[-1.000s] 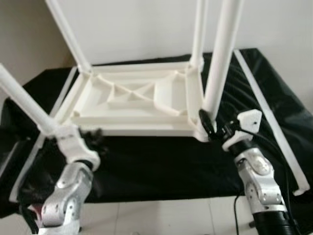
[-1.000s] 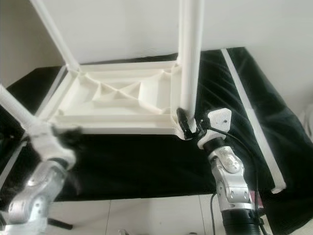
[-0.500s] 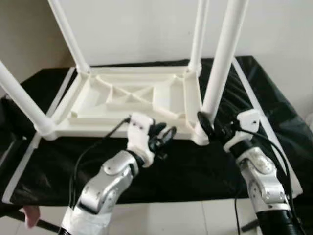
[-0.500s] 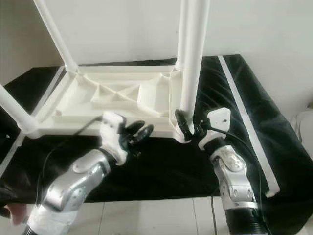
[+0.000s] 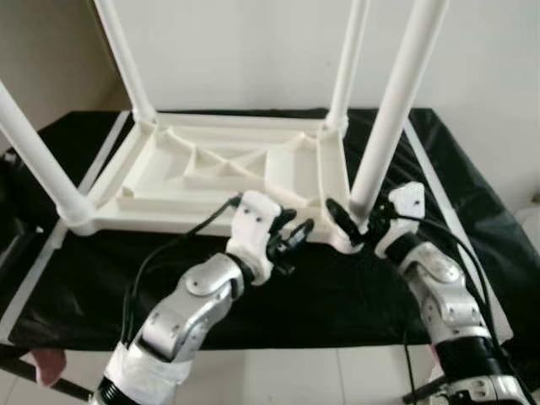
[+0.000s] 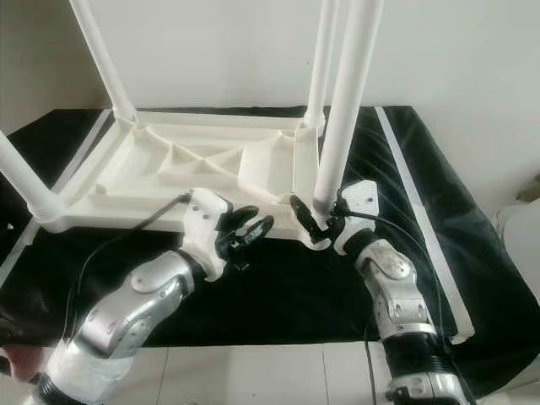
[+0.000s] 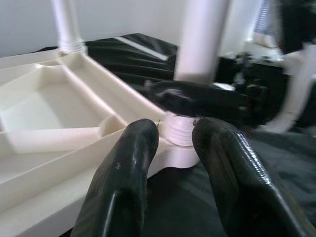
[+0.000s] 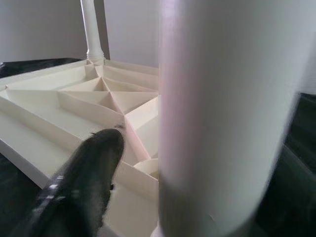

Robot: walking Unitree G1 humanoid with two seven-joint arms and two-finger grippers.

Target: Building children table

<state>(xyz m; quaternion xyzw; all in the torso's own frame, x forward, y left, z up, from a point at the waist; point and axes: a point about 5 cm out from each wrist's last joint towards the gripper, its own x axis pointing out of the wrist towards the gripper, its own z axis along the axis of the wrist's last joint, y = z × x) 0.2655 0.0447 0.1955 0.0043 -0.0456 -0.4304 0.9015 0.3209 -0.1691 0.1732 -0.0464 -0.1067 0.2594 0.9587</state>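
Left eye view: white table (image 5: 228, 173) upside down on black-draped surface (image 5: 337, 287), legs up. Right gripper (image 5: 350, 229) open around base of near right leg (image 5: 395, 110). Left gripper (image 5: 291, 239) fingers parted, holding nothing, just beside the table's near edge.

White wall (image 5: 253, 51), tiled floor (image 5: 278, 375)

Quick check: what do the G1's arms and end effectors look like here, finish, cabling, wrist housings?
Both arms have jointed silver metallic shells. White housings sit at the wrists, with thin black cables looping to them. The left end effector and right end effector each have two long, glossy black rounded fingers.
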